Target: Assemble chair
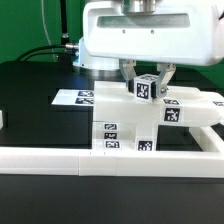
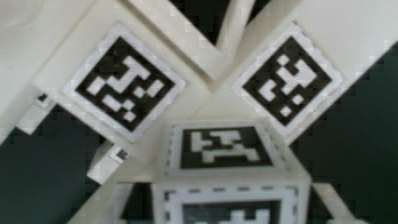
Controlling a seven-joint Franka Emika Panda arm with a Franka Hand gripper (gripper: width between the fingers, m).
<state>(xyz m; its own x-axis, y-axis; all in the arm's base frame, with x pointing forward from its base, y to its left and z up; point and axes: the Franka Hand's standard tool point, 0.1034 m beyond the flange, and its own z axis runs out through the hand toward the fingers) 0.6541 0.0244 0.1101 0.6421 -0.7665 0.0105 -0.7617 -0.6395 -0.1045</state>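
Observation:
My gripper is shut on a short white post with black-and-white tags. It holds the post just above the partly joined white chair parts, which stand against the border rail. In the wrist view the post sits between my fingertips, at the gripper. Below it lie tagged chair parts, with a second tagged face beside the first. Whether the post touches the parts beneath cannot be told.
The long low white border rail runs across the front. The marker board lies flat on the black table to the exterior view's left of the chair parts. The arm's white body fills the top.

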